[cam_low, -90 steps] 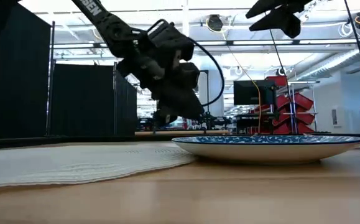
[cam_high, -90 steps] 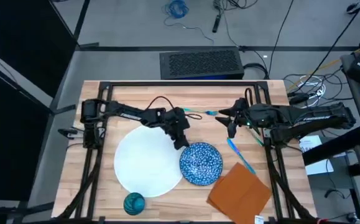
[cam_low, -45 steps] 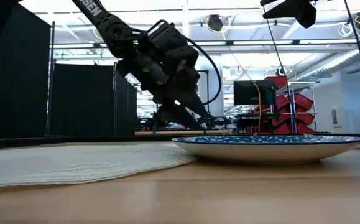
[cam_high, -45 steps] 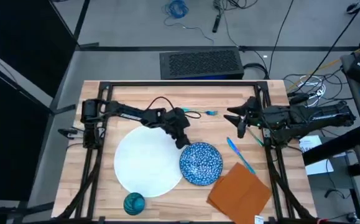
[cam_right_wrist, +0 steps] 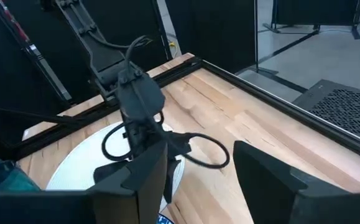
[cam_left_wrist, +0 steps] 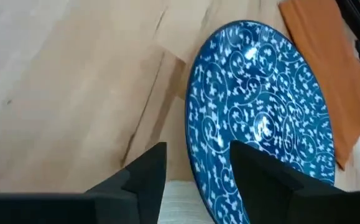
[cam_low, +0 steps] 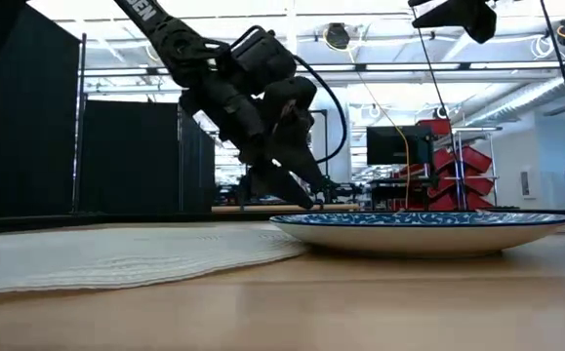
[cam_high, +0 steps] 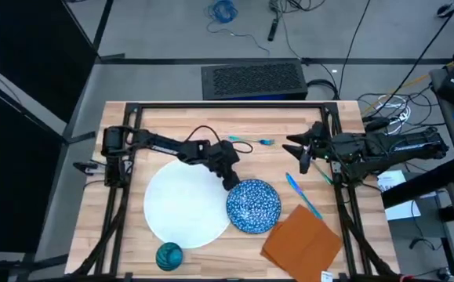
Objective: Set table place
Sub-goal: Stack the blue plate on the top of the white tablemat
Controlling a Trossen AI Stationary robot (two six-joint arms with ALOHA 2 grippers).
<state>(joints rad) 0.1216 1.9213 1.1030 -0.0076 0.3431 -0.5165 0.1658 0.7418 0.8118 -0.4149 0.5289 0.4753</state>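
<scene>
Your left gripper [cam_low: 297, 190] hangs low behind the blue patterned bowl [cam_low: 423, 231], fingers angled down toward its far left rim; you can't tell whether they touch it. Fingers look slightly parted. A black cable loops off the wrist to the gripper's right. Left of the gripper and nearer the camera lies the white placemat [cam_low: 116, 253], flat on the wooden table [cam_low: 282, 312], its edge meeting the bowl's. Your right gripper [cam_low: 455, 14] sits high above the bowl, well clear.

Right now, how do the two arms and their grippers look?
Both arms are dark, jointed and slim. The left gripper has two black wedge-shaped fingers, and a black cable loops over its wrist. The right gripper is black too.
</scene>
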